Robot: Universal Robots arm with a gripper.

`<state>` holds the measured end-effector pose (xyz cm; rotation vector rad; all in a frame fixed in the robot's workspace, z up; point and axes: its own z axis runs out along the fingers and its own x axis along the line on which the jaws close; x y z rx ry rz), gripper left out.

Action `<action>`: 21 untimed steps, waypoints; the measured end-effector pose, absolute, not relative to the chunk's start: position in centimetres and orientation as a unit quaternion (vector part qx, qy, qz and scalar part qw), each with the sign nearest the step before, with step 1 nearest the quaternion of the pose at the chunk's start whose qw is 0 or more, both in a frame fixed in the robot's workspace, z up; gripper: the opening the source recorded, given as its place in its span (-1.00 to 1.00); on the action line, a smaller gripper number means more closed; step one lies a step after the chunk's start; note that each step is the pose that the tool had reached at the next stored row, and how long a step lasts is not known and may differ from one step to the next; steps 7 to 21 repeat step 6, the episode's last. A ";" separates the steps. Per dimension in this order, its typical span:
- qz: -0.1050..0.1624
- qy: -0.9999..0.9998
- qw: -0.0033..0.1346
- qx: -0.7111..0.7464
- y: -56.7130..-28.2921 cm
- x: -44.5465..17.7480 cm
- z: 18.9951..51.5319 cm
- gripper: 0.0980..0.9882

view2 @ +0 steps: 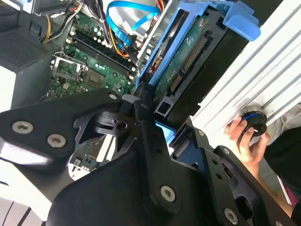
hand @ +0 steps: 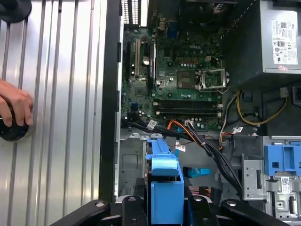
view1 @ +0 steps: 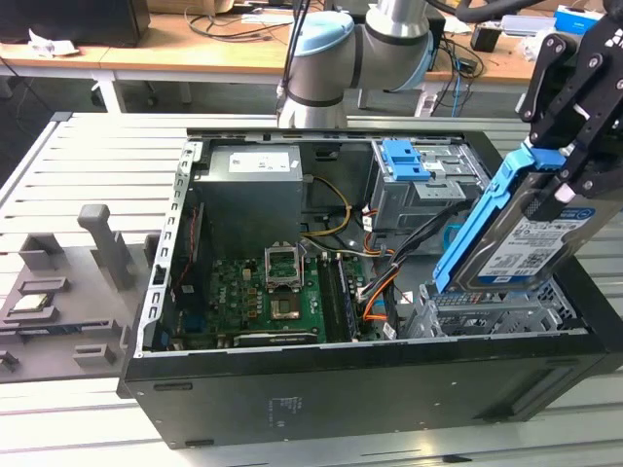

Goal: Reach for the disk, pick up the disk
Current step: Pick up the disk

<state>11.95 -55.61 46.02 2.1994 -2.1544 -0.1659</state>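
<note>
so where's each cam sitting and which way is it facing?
Exterior view: off the arm, looking down into the open computer case; shows the arm and the end effector holding the disk.
First wrist view: on the arm, looking down at the motherboard; a person's hand shows.
Second wrist view: on the arm, along the disk.
Both wrist views share motherboard, disk, hand.

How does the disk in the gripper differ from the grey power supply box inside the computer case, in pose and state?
The disk is lifted and tilted, clamped by the gripper above the case's drive bay; the power supply sits level, mounted inside the computer case. The disk has a bright blue frame along its edges; the power supply is plain grey. Both carry a white label.
</note>
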 end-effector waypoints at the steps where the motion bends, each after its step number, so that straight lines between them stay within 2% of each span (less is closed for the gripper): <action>1: -0.054 -0.698 0.029 0.713 -55.6 12.0 46.0 -0.40; 21: -0.054 -0.698 0.029 0.713 -55.6 12.0 46.0 -0.40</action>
